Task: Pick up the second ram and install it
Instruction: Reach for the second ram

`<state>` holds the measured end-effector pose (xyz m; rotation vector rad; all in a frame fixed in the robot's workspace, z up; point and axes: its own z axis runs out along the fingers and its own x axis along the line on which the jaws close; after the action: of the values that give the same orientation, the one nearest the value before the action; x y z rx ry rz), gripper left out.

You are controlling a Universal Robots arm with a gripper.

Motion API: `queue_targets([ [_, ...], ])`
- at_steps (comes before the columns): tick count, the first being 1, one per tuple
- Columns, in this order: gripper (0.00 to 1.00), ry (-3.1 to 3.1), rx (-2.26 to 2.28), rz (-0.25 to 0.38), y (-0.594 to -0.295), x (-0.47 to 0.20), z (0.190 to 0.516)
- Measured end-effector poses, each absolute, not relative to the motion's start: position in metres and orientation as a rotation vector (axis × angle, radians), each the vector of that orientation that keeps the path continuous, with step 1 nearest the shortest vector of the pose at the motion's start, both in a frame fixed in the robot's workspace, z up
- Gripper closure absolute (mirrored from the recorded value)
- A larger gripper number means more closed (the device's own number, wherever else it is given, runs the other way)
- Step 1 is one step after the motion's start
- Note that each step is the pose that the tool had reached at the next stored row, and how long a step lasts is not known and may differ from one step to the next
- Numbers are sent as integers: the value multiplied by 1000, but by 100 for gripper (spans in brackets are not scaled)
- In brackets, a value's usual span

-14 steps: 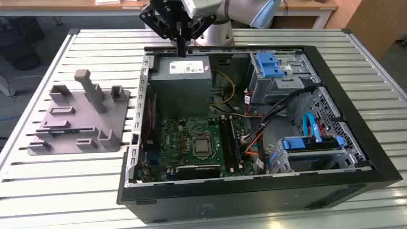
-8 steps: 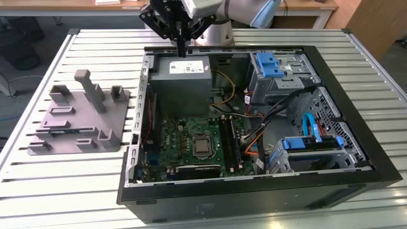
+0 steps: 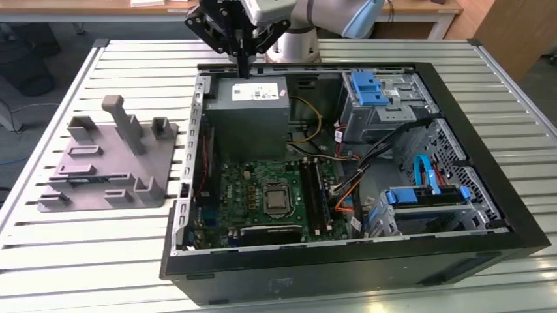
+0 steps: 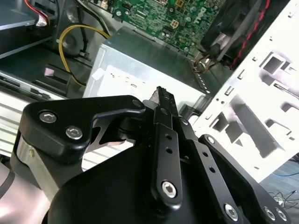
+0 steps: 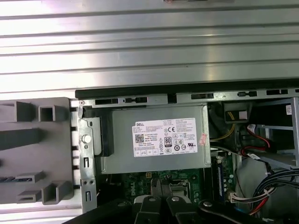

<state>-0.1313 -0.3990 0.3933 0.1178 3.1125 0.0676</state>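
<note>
Hovering over the power supply [image 3: 248, 107], the gripper [image 3: 244, 72] is pinched closed.

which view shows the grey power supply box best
The first wrist view: the power supply lies square-on, its whole labelled face in sight. The exterior view shows it at a slant, under the gripper. The second wrist view catches part of it beyond the gripper.

Exterior view overlooks the case [image 3: 348, 268]; both wrist views face its power supply [image 5: 154, 161] [image 4: 140, 53].
</note>
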Motion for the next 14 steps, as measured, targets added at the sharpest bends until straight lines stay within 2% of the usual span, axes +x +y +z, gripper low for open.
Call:
queue_targets([
  [14,90,3112,118,68,-399,-192,392],
])
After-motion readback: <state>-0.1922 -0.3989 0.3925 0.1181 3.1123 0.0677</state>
